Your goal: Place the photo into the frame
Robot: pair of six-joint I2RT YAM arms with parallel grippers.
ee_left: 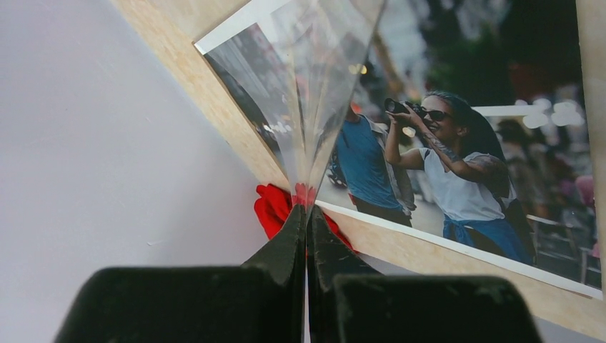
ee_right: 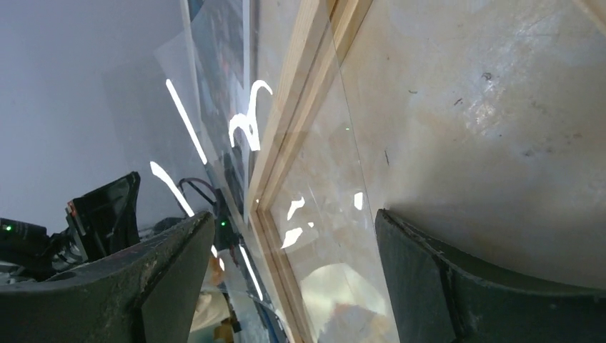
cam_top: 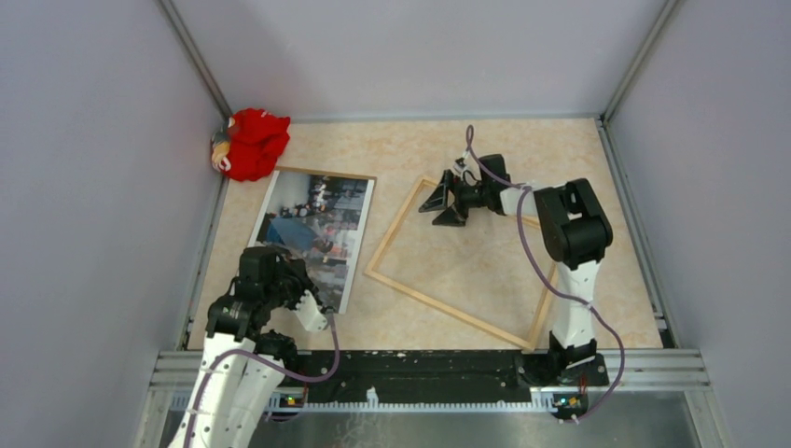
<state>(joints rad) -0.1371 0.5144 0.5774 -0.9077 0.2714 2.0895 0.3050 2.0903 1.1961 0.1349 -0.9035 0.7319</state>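
Note:
The photo (cam_top: 317,222) lies at the left of the table, print side up. My left gripper (cam_top: 320,315) is shut on a clear sheet above it. In the left wrist view the fingers (ee_left: 307,211) pinch the clear sheet, which curves up from them. The light-wood frame (cam_top: 408,291) lies flat at centre right, bare table inside. My right gripper (cam_top: 438,207) is open at the frame's far left corner. In the right wrist view its jaws (ee_right: 293,275) stand wide on either side of the frame's wooden rail (ee_right: 286,143), gripping nothing.
A red plush toy (cam_top: 252,142) sits in the far left corner, also showing in the left wrist view (ee_left: 271,207). A brown backing board edge (cam_top: 328,175) shows under the photo's far side. Grey walls close in left, right and back.

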